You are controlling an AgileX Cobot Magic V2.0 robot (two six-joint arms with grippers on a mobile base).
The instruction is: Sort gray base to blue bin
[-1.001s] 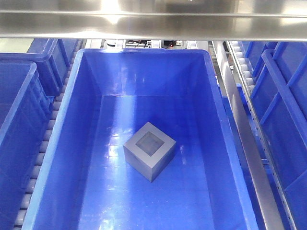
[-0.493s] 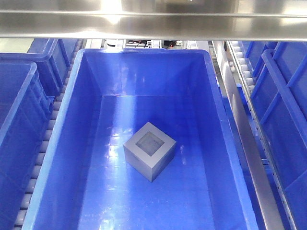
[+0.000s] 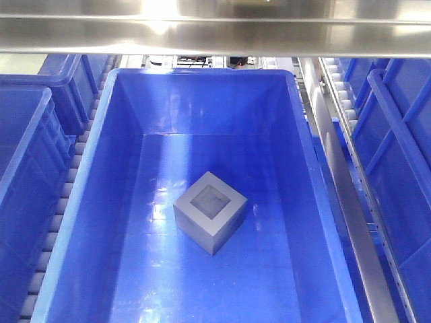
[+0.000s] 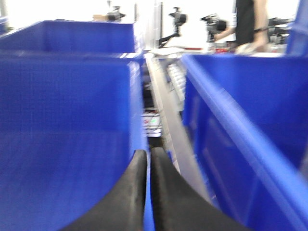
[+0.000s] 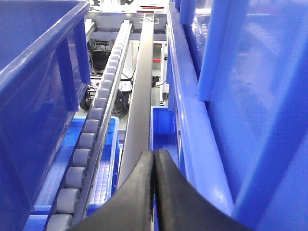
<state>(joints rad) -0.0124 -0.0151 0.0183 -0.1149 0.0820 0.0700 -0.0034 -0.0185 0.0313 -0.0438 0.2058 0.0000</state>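
The gray base (image 3: pixel 211 212) sits on the floor of the blue bin (image 3: pixel 306 175), a little nearer than the middle, turned corner-on to the front view, with its recessed square face pointing up and nothing touching it. The bin's glossy inner walls throw back pale streaks of light, and its thick rim frames the whole middle of the view. Above it a shiny metal beam (image 3: pixel 215 30) runs straight across the top. To the left, a line of gray rollers (image 3: pixel 64 202) runs alongside the bin, with more blue crates (image 3: pixel 27 168) beyond them; to the right, a metal rail (image 3: pixel 350 215) and another row of rollers separate it from a ribbed blue crate (image 3: pixel 404 155). Over on the left wrist view, the left gripper (image 4: pixel 148 159) shows its two dark fingers (image 4: pixel 134 183) pressed nearly together with only a thin slit between them and nothing held, pointing down the gap between two blue crate walls; the picture is blurred. On the right wrist view, the right gripper (image 5: pixel 154 159) has its dark fingers (image 5: pixel 168 187) closed tip to tip, empty too, aimed along a metal rail (image 5: pixel 142 96) with rollers (image 5: pixel 91 130) just to its left and blue crate walls on both sides. Neither arm appears in the front view.
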